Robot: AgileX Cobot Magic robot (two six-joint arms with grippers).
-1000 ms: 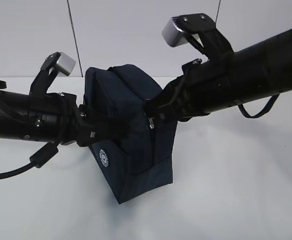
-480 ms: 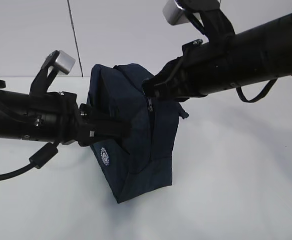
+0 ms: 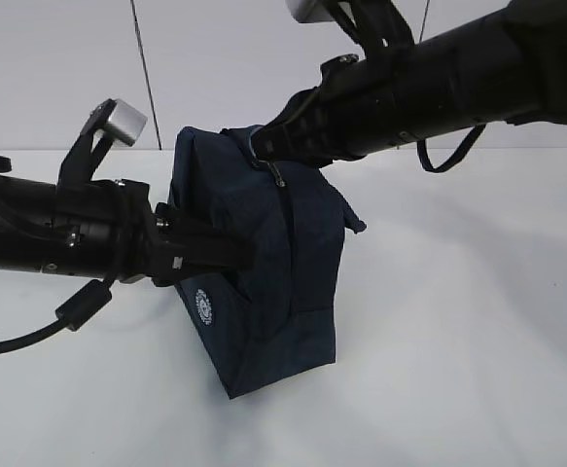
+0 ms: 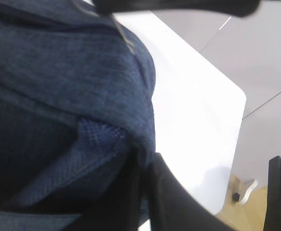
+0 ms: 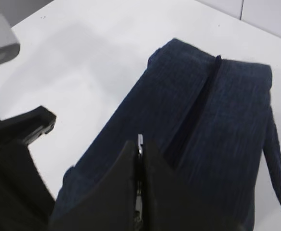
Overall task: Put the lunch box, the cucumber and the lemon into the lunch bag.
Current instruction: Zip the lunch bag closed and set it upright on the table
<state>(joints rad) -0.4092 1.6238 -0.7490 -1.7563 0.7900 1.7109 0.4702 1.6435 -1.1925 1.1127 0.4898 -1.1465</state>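
Right hand [image 3: 268, 156] clamped on zipper pull [image 3: 279, 177], risen toward lunch bag [image 3: 264, 282] top; left hand [image 3: 239, 255] unmoved, pinching fabric.

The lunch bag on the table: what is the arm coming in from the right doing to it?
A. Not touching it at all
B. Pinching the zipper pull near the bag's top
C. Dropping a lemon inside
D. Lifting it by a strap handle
B. The right gripper is shut on the silver zipper pull near the top of the lunch bag; the wrist view shows the pull clamped between its fingers.
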